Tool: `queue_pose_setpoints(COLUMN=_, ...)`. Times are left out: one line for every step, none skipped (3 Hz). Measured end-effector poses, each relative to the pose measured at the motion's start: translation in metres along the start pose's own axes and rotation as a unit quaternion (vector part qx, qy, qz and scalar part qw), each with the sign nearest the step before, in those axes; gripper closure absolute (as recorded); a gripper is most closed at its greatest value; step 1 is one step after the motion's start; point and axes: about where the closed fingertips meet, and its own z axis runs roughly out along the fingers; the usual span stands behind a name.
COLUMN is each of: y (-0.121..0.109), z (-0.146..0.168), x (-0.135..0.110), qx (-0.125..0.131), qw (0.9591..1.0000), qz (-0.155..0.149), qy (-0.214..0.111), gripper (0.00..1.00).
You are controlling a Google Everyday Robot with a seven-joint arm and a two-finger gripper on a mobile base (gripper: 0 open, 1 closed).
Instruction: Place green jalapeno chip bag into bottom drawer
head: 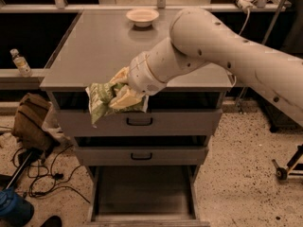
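My gripper (119,96) is shut on the green jalapeno chip bag (100,99), a crumpled green foil bag with pale print. It holds the bag in the air in front of the top drawer (142,121), just past the cabinet's front edge and to the left of the middle. The bag hangs out to the left of the fingers (124,98). The bottom drawer (142,193) is pulled open below, a wide shallow tray with a dark grey floor and nothing in it. My white arm reaches in from the right across the cabinet top.
A white bowl (142,16) stands at the back of the grey cabinet top (99,51). The middle drawer (142,155) is shut. A plastic bottle (21,63) stands on a ledge at left. A brown bag (31,122), cables and a blue object (12,209) lie on the floor at left.
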Motion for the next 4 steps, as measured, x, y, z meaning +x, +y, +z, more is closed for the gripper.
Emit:
queue_pose_setpoints(y=0.003, z=0.004, x=0.001, qx=0.000, qw=1.0000, qz=0.002, qy=-0.001, gripper=1.00)
queue_pose_setpoints(y=0.029, z=0.029, x=0.016, qx=-0.006, qw=0.9997, qz=0.021, qy=-0.008, gripper=1.00)
queue_pose_setpoints(y=0.070, z=0.075, x=0.040, qx=-0.032, qw=0.9969, qz=0.071, qy=-0.002, gripper=1.00)
queue_pose_setpoints(y=0.101, z=0.109, x=0.056, qx=-0.056, qw=0.9906, qz=0.125, qy=0.004, gripper=1.00)
